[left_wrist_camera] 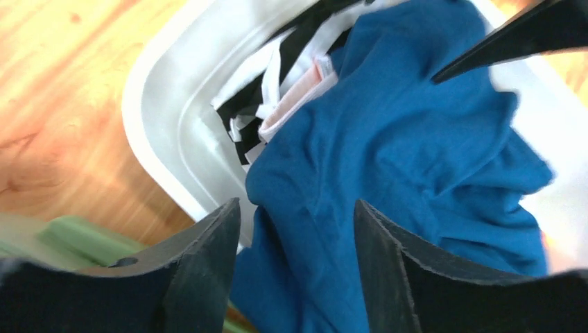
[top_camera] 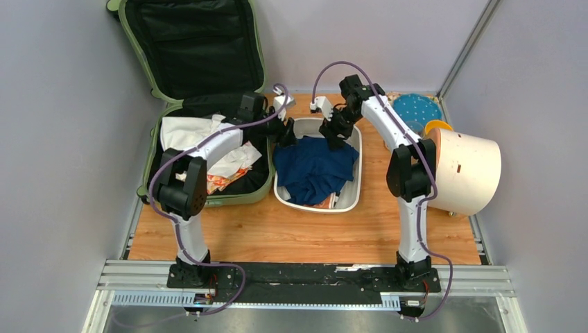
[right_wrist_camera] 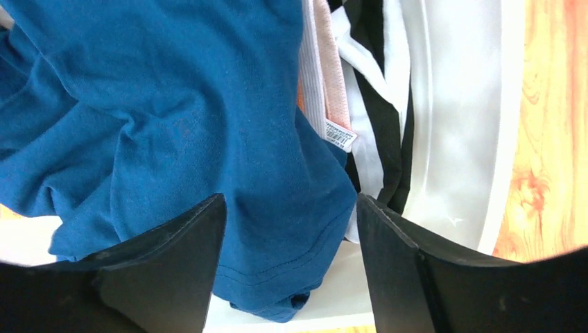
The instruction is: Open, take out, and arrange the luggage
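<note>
Suitcase (top_camera: 208,62) open, L side of table (top_camera: 291,232), clothes (top_camera: 187,132) inside. L jaws, R jaws both released, empty, over blue tee (top_camera: 315,170) in tub (top_camera: 357,173).

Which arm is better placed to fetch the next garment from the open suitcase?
Left, probably: the sage-green hard-shell suitcase, white clothes inside, lies open on the left, beside the left hand. The right hand is farther, over the white plastic tub.

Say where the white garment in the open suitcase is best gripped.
Probably a raised fold at its far side, pinched from straight above: the white garment lies crumpled in the luggage base, whose walls block any sideways approach.
</note>
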Motion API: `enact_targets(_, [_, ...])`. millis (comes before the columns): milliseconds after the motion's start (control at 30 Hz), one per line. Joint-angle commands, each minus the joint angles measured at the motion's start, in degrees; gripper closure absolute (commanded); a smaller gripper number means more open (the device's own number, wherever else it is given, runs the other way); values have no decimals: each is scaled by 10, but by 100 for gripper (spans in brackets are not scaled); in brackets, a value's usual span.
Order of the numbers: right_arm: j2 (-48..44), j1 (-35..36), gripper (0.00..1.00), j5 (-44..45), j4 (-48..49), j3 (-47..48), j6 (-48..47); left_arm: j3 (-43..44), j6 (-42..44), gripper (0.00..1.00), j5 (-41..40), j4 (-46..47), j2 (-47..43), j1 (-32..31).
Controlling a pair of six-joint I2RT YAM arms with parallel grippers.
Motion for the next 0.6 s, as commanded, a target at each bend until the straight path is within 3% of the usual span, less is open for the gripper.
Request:
enact_targets(0, [-71, 4, 21, -1, 48, 15, 70, 49, -29, 25, 68, -74, -89, 41])
enact_targets(33, [-92, 4, 18, -2, 61, 10, 83, 53, -29, 21, 70, -86, -110, 56])
enact_targets(133, [-144, 4, 14, -7, 140, -32, 143, 50, -25, 20, 66, -134, -140, 129])
enact_targets(267, [-219, 4, 11, -46, 347, -120, 263, 20, 45, 19, 59, -209, -169, 230])
enact_targets(367, [-248, 4, 6, -96, 425, -166, 344, 3, 58, 19, 65, -234, -179, 317])
enact_targets(567, [-214, 4, 6, -190, 390, -134, 379, 20, 70, 19, 30, -233, -165, 427])
